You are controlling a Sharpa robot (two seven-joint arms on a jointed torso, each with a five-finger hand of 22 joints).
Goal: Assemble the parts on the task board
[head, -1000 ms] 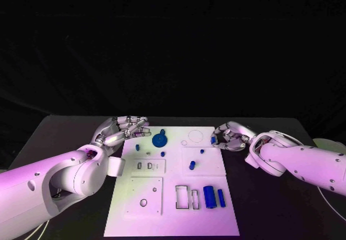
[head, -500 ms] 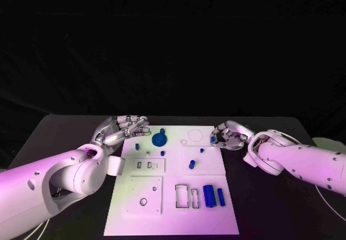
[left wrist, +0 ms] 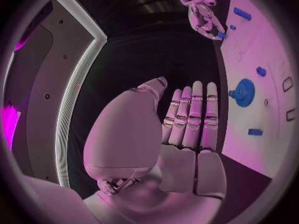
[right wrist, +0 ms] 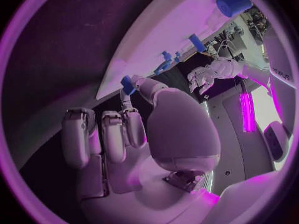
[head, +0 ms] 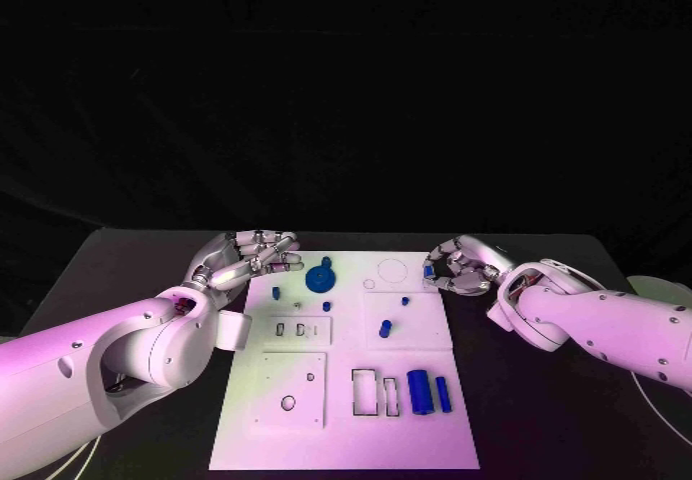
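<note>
Blue part [right wrist: 127,85] pinched in right hand [head: 464,272] fingers [right wrist: 132,126], board's [head: 346,440] edge.

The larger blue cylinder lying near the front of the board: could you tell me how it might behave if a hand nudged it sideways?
The larger blue cylinder lies on its side, so it would probably roll. It looks rigid and small, likely light. The thinner blue piece beside it might stop it on that side.
</note>
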